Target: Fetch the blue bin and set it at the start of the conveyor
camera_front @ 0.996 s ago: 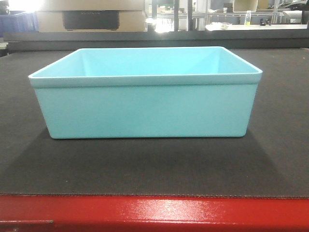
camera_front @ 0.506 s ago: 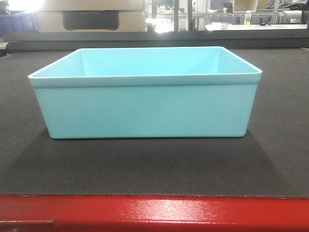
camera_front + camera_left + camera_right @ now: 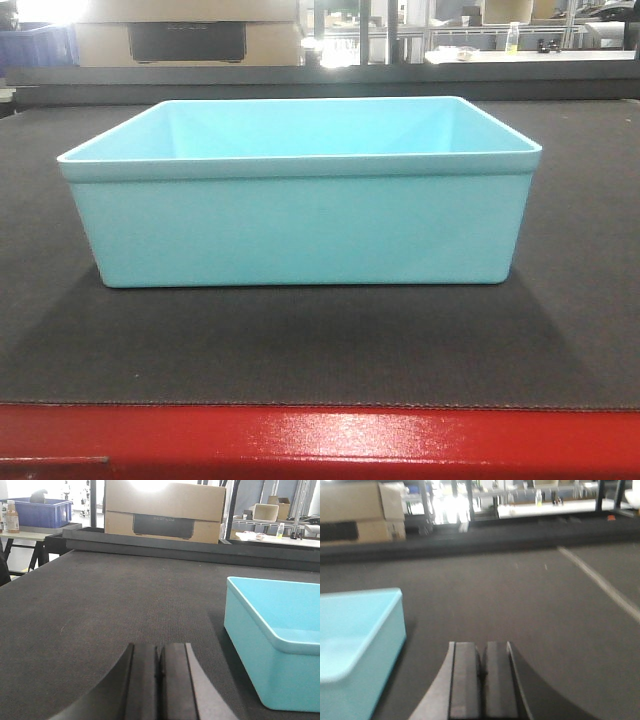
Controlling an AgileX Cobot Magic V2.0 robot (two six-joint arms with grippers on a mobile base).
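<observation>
While resting upright on the conveyor start, behind its red front edge, the blue bin presents its open mouth upward and its long axis across the front view, one long wall square to that camera. Position and attitude match the earlier frames; no shift noted. Left gripper: pads pressed together, holding nothing, beside the bin. Right gripper: likewise closed and empty, on the bin's opposite side.
</observation>
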